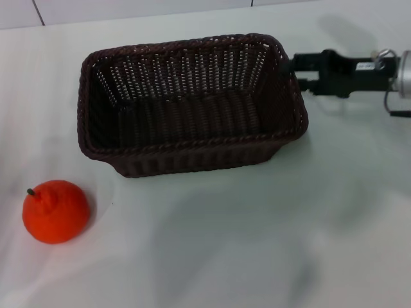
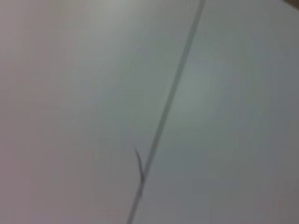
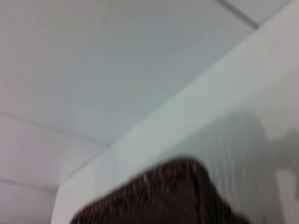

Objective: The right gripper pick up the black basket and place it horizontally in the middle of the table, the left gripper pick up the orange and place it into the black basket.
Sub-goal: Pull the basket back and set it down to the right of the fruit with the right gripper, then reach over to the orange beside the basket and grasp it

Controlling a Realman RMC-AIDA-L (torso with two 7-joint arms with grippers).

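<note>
Basket position decides what comes next: the black basket (image 1: 189,102) sits on the table (image 1: 270,231) with its long axis running left to right across the head view, roughly mid-table and slightly toward the far side. The right gripper (image 1: 294,72) reaches in from the right and meets the basket's right short end at the rim; its fingers are open at that end wall, though their exact place is hard to make out. The right wrist view shows only a corner of the weave close under the camera. The orange (image 1: 56,211) rests on the table at the near left, well apart from the basket and on the left arm's side. The left gripper is out of sight.
</note>
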